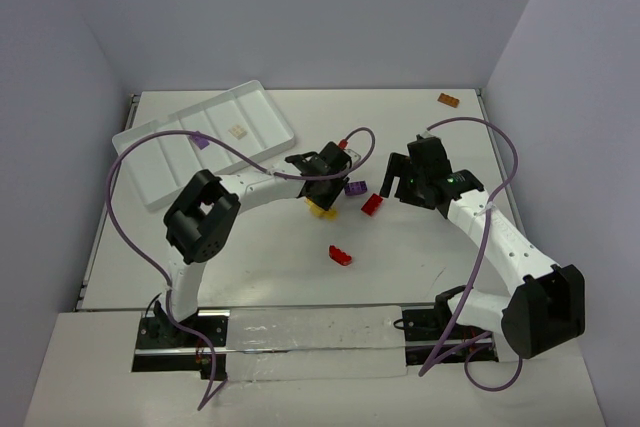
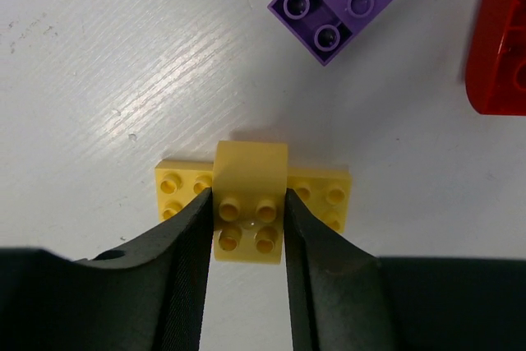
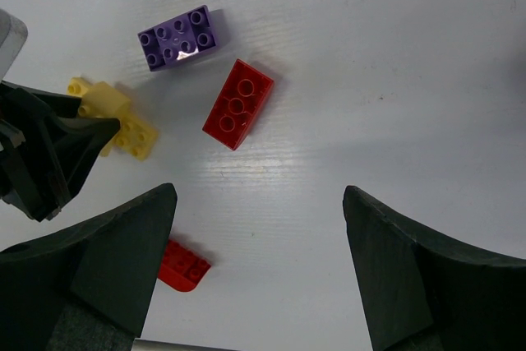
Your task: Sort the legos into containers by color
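Note:
My left gripper [image 1: 322, 195] is shut on a yellow lego [image 2: 251, 172], a small block on a flat yellow plate, low at the table's middle; its fingers [image 2: 185, 244] press both sides of the block. A purple lego [image 2: 349, 2] and a red lego [image 2: 501, 47] lie just beyond it. My right gripper [image 3: 259, 203] is open and empty above the table, right of these. It sees the purple lego [image 3: 177, 37], the red lego [image 3: 238, 103], the yellow lego [image 3: 123, 125] and a second red lego [image 3: 182, 265]. The white tray [image 1: 165, 172] holds a purple lego [image 1: 200, 143] and a beige lego [image 1: 237, 131].
An orange lego [image 1: 448, 99] lies alone at the far right corner. The second red lego [image 1: 340, 255] lies nearer the arm bases. A red cable-end connector [image 1: 343, 142] sticks up behind the left wrist. Purple cables loop over both arms. Walls enclose the table.

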Tool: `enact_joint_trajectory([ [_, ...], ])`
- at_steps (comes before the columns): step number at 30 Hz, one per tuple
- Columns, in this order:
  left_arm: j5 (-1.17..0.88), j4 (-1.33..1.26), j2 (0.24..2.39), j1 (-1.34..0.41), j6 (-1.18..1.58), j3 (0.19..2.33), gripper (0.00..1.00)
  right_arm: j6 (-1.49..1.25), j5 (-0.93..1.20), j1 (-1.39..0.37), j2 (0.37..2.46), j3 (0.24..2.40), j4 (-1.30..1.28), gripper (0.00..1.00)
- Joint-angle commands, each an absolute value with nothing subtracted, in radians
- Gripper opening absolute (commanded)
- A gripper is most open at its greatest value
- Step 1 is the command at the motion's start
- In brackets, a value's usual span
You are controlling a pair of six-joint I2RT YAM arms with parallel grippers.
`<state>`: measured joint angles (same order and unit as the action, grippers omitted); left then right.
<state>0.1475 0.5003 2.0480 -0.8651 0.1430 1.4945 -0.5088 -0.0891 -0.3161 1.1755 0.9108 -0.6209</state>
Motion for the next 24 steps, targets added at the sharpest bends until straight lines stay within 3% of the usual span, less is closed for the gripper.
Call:
enact_joint_trajectory([
  [1, 0.189, 0.52, 2.011, -0.87, 0.153, 1.547, 0.03, -0.518, -0.083, -0.311, 1.175, 0.954, -0.592, 0.89],
  [7, 0.106, 0.524, 1.952, -0.833, 0.219, 1.559, 0.0, -0.506, -0.016, -0.311, 1.17, 0.976, -0.589, 0.89],
  [13, -0.111, 0.395, 1.873, -0.742, 0.496, 1.492, 0.0, -0.526, 0.126, -0.329, 1.154, 0.982, -0.502, 0.87],
  [24, -0.189, 0.297, 1.792, -0.684, 0.704, 1.421, 0.0, -0.653, 0.325, -0.355, 1.22, 0.934, -0.343, 0.84],
])
